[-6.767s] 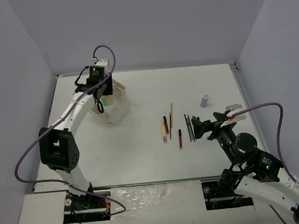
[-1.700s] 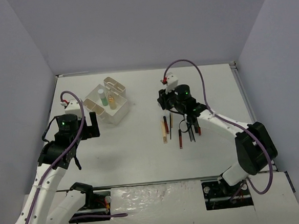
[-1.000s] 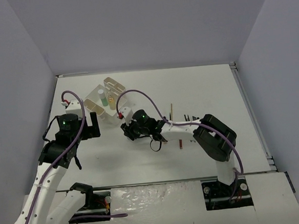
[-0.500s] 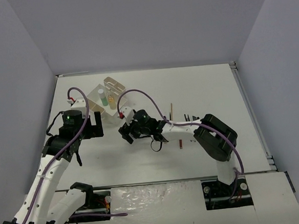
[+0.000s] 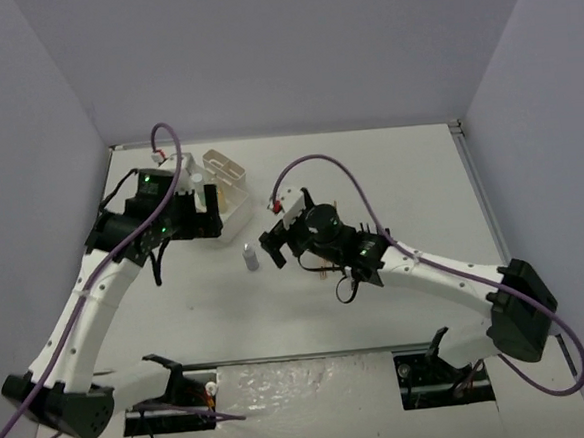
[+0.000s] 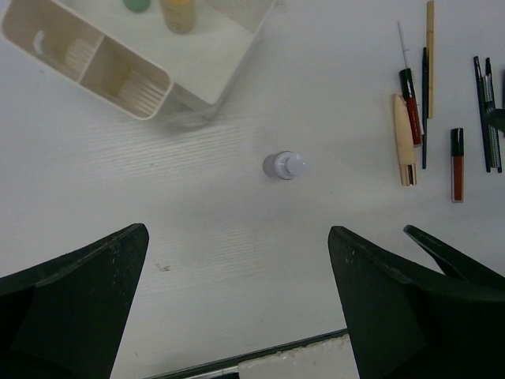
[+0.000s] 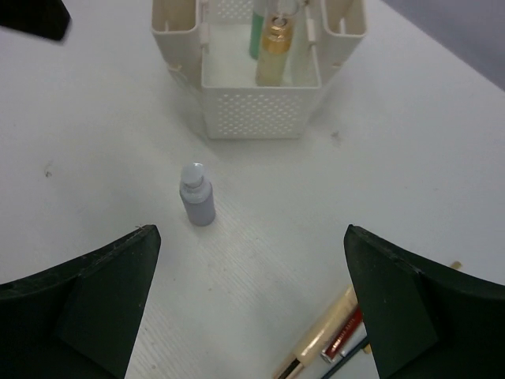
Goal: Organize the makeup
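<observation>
one bottle has a new place. the grey-lilac bottle (image 5: 251, 257) stood alone out at 2 o'clock on the table (image 5: 388, 162) several seconds back. it now stands upright on bare surface at about 5 o'clock of the white box (image 5: 230, 169), near it but not touching.

the right gripper (image 5: 278, 244) was narrow a second ago. its fingers are now spread wide and hold nothing. it sits just at 3 o'clock of the bottle, and its wrist view shows open table between the bottle and either finger. so the set-down looks finished and the bottle rests on its own base.

the left gripper (image 5: 197, 216) has swung up from the 9 o'clock side to hang beside the box. its fingers are wide too, and empty. its wrist view looks at a slant down on the bottle's cap.

for the task this reads as a hand-over, not a sorting. the bottle is closer to the box and seemingly within the left arm's reach, yet still outside it. the gold bottle (image 7: 274, 46) and the green bottle (image 7: 258, 30) already stand together in the middle compartment.

the sticks (image 6: 414, 118) lie in a loose row at 3 o'clock of the bottle, none of them in the box, so most of the work looks undone. a small upright bottle like this could tip if a finger clips it on the way in.
</observation>
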You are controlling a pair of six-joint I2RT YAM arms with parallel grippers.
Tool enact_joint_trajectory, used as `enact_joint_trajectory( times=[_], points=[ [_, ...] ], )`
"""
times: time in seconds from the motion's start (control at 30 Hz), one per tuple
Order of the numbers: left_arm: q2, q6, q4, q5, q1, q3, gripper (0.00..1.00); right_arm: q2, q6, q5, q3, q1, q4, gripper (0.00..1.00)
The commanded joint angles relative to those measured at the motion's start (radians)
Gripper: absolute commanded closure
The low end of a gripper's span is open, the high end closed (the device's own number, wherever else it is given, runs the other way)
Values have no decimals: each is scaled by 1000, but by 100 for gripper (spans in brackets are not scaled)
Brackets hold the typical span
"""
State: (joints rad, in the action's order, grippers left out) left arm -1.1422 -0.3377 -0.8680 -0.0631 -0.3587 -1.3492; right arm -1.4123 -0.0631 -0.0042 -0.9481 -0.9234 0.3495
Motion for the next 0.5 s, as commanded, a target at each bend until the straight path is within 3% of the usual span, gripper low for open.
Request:
enact_joint_trajectory(
  times=[0.0,0.2,0.47],
  points=[
    [-129,-49,-32,26,-111,-77,3,222,42,229,46,17,-90,0],
    [-269,-97,1,33,-150,-86,3,482,125,466,121,42,-198,0],
    [-413,-136,55,37,-164,-76,10,733,156,549,234,50,-248,0]
  ],
)
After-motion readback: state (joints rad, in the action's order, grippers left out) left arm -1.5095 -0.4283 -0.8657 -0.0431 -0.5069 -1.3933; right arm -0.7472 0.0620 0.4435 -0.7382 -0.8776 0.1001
